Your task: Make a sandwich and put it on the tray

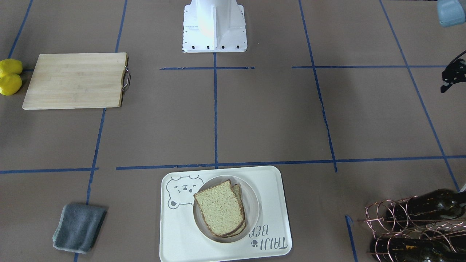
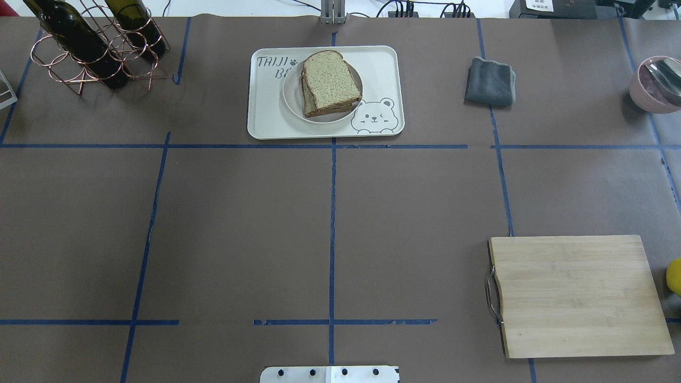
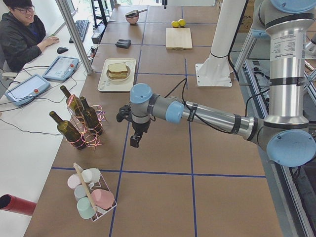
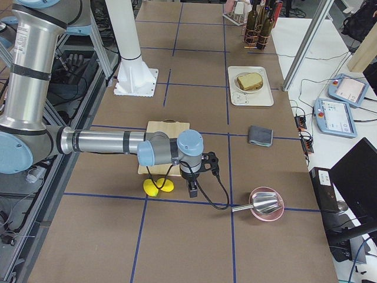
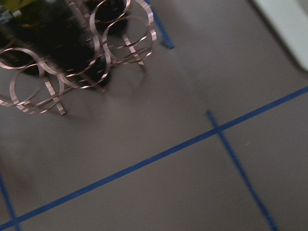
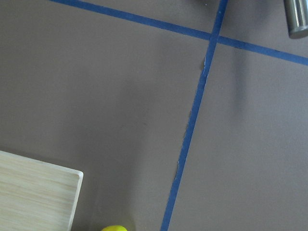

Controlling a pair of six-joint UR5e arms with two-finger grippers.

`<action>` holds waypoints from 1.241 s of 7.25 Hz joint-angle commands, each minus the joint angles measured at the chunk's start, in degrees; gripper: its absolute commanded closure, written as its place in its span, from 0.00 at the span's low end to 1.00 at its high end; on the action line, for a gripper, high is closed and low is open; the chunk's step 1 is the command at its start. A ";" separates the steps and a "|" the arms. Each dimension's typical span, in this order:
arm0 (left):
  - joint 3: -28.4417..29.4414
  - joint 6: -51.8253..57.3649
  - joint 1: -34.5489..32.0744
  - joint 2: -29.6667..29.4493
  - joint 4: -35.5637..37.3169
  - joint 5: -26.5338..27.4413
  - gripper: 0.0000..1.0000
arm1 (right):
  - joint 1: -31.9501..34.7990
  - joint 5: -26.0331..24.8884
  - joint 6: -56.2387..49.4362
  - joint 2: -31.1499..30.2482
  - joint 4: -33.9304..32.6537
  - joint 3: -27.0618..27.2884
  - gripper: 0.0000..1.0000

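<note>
Since the sandwich of speckled tan bread slices with dark crusts (image 2: 331, 80) is probably light, soft and crushable, grip it gently across opposite crusts. Both the left tool (image 3: 134, 142) and the right tool (image 4: 192, 190) hang well short of the cream bear-printed rectangular tray (image 2: 266, 119); the jaws of both are wide apart. The sandwich rests on that tray's round white dish (image 2: 290, 96), on the matte brown paper tabletop (image 2: 239, 223).

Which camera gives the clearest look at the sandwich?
The exterior front-facing view: the sandwich appears largest there, with both bread slices visible on the round dish. The overhead view shows it smaller, both side views show it tiny and far, and the wrist cameras miss it.
</note>
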 commanded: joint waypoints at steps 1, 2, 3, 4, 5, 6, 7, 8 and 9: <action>7.16 0.89 -8.26 2.40 0.35 -1.22 0.00 | 0.96 0.67 -0.19 0.04 0.01 0.57 0.00; 7.02 0.80 -8.27 2.31 1.04 -0.87 0.00 | 1.14 0.67 -0.20 -0.04 0.01 1.44 0.00; 6.58 0.80 -8.27 2.49 1.05 -0.87 0.00 | 1.14 0.41 -0.20 -0.04 0.01 1.19 0.00; 6.32 0.80 -8.36 2.58 1.23 -0.87 0.00 | 1.14 0.41 -0.20 -0.04 0.01 1.28 0.00; 6.14 1.23 -8.36 2.84 1.31 -0.95 0.00 | 1.14 0.32 -0.11 -0.04 0.01 1.28 0.00; 6.31 1.24 -8.27 2.84 1.40 -0.96 0.00 | 1.14 0.32 -0.19 -0.13 0.01 1.28 0.00; 6.14 1.24 -8.27 2.84 1.40 -1.04 0.00 | 1.14 0.32 -0.11 -0.22 0.01 1.19 0.00; 5.88 1.24 -8.27 2.84 1.32 -0.96 0.00 | 1.14 0.32 -0.11 -0.22 0.01 1.10 0.00; 5.70 1.24 -8.27 2.84 1.32 -1.04 0.00 | 1.06 0.32 -0.11 -0.31 0.01 1.10 0.00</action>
